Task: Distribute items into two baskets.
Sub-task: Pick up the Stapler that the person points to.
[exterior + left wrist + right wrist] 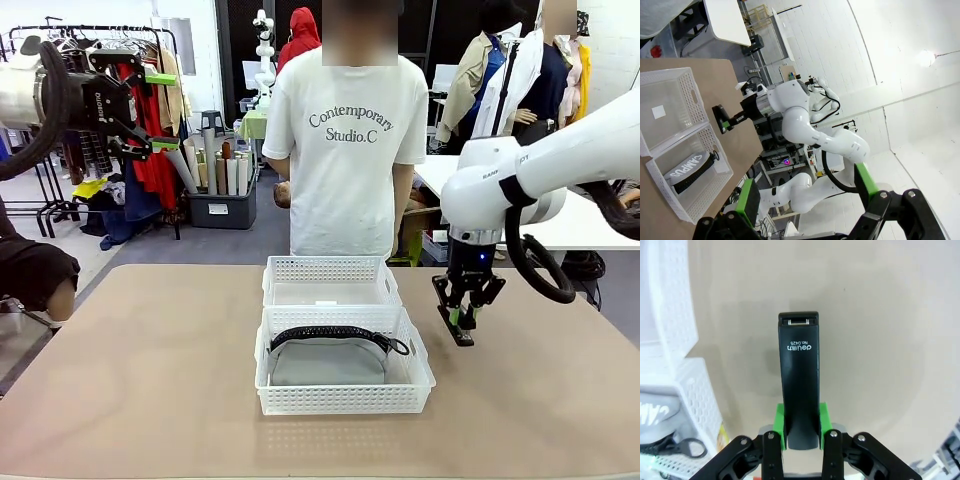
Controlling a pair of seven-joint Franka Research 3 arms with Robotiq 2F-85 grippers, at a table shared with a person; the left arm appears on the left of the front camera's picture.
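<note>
Stapler (799,375) hangs pinched in the right gripper (461,324), toward the table's (140,380) right edge, beside the pouch's (328,365) basket (345,400); left gripper (164,110) gapes empty.

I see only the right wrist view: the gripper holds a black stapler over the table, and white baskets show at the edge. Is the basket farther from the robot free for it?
Observer: Yes. The far basket holds nothing but its small white label.
Operator: Is the left arm anywhere in my way?
Observer: No. The left gripper hangs open, high up beyond the left edge of the table.
</note>
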